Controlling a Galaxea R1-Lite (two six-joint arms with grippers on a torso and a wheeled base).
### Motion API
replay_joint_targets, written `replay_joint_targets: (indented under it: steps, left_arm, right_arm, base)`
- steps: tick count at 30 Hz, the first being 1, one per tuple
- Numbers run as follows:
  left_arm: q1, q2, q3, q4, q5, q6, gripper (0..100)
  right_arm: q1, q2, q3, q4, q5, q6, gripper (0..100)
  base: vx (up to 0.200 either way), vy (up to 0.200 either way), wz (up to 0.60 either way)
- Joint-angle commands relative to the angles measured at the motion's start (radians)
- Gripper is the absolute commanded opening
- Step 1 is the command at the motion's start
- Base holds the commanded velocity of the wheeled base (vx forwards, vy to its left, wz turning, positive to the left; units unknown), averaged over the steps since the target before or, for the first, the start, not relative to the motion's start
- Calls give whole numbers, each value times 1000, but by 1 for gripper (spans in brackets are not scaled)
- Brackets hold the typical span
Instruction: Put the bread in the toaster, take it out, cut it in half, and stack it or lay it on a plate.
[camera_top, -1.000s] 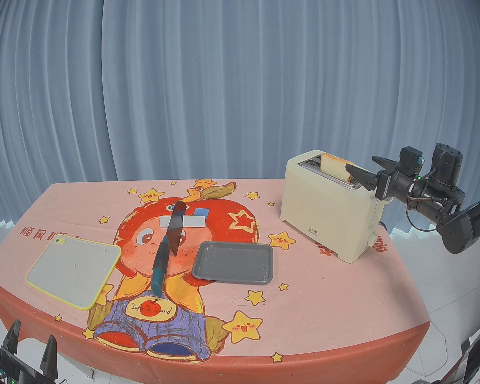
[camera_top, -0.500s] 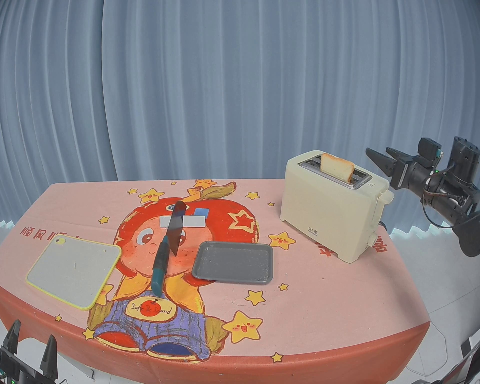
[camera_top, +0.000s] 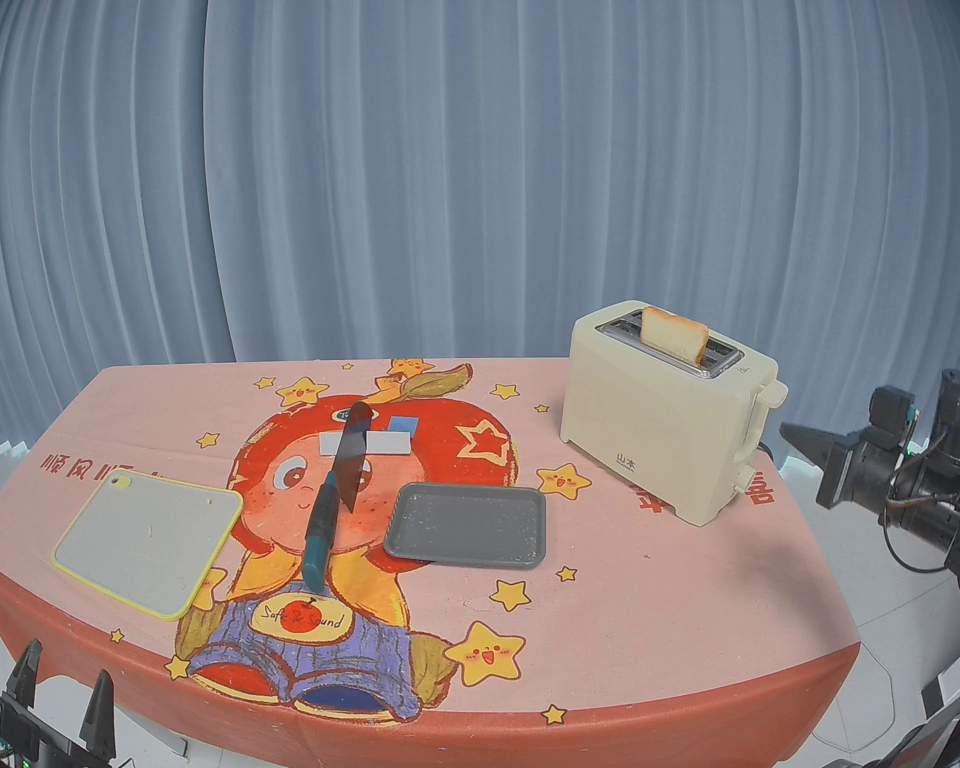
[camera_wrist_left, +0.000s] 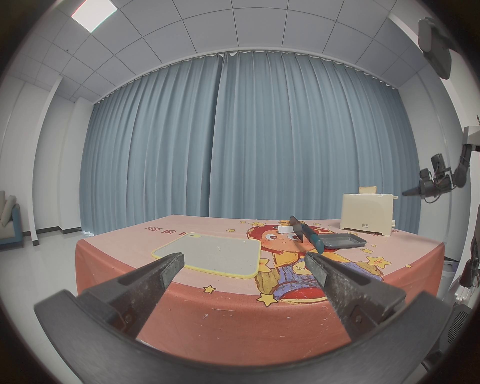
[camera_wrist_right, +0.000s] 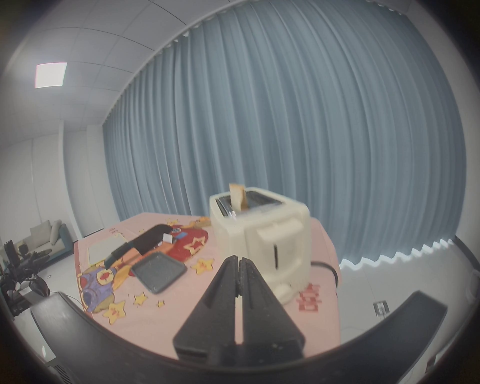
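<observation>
Fingers (camera_top: 100, 700) of our left gripper (camera_top: 62, 675) stand wide apart at the far left, low and off the table's (camera_top: 650, 620) near corner. From the left wrist we see the same spread pincer (camera_wrist_left: 243, 260) short of the table's edge.

On the cloth we come first to the board (camera_top: 148, 540), grey with a yellow rim, lying flat near the left edge. Just right of it lies the knife (camera_top: 335, 490) — teal handle toward us, dark blade pointing away, its tip across a white strip (camera_top: 385, 443) with a small blue square (camera_top: 402, 424) beside it. Next, near the handle but apart from it, sits the grey plate (camera_top: 467, 523), bare.

Well right of the plate stands the cream toaster (camera_top: 655, 430), near the table's right edge. The bread (camera_top: 674, 335) stands upright in its slot, the browned top poking out above the rim.

Farthest right, off the table and apart from the toaster, our right gripper (camera_top: 790, 432) points toward it at about the height of its body — its fingers pressed together tip to tip, as the right wrist view (camera_wrist_right: 239, 265) shows plainly
</observation>
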Motion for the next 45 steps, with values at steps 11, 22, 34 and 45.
replay_joint_targets:
  steps: [11,22,34,45]
  left_arm:
    - [1,0,18,-1,1,0,100]
    - [0,0,18,-1,1,-2,100]
    - [0,0,18,-1,1,0,100]
    - [0,0,18,-1,1,0,100]
  right_arm:
    - [-62,68,76,25,-9,5,0]
    - [-60,219,38,20,-9,39,0]
    - [-60,327,21,11,-10,63,0]
    - [-51,353,0,6,-21,65,0]
  base:
    - [0,0,0]
    - [0,0,0]
    - [0,0,0]
    - [0,0,0]
